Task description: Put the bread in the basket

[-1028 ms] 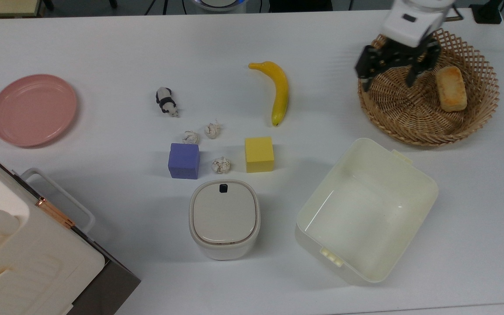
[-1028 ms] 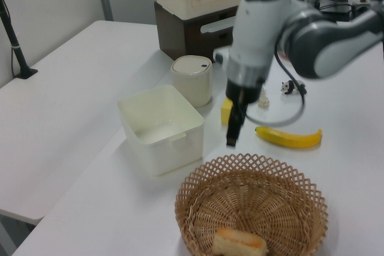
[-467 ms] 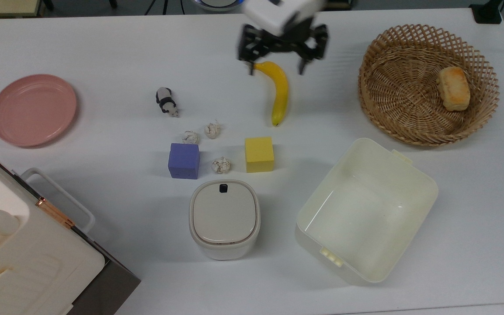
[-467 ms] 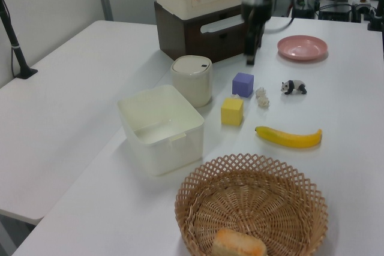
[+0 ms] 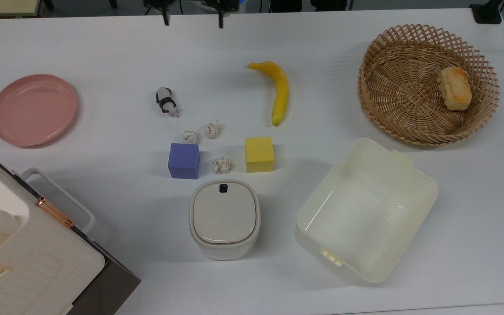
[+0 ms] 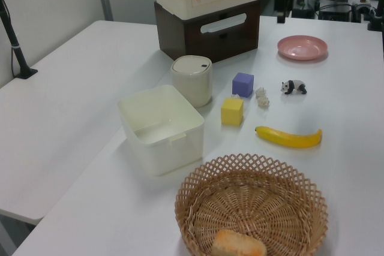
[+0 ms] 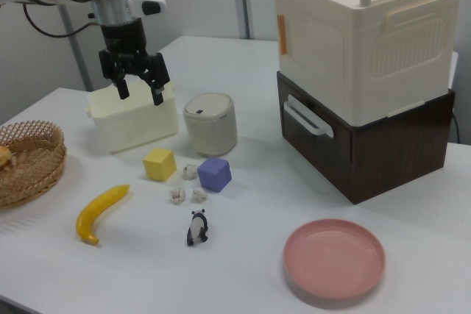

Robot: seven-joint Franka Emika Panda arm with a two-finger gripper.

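Bread (image 5: 453, 88) lies inside the wicker basket (image 5: 391, 113) at far right, against its right wall. Gripper (image 5: 192, 21) hangs at the far edge, fingers spread, well left of the banana (image 5: 279, 89).

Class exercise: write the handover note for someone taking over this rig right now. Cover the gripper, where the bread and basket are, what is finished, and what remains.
Gripper: open, holding nothing, raised above the table in the right view.
Bread: lying inside the basket, toward the top view's right side of it, against the sloping wall.
Done: the bread is in the basket and released.
Left: nothing for the placement itself, as far as the pictures show. Probably just park the arm.
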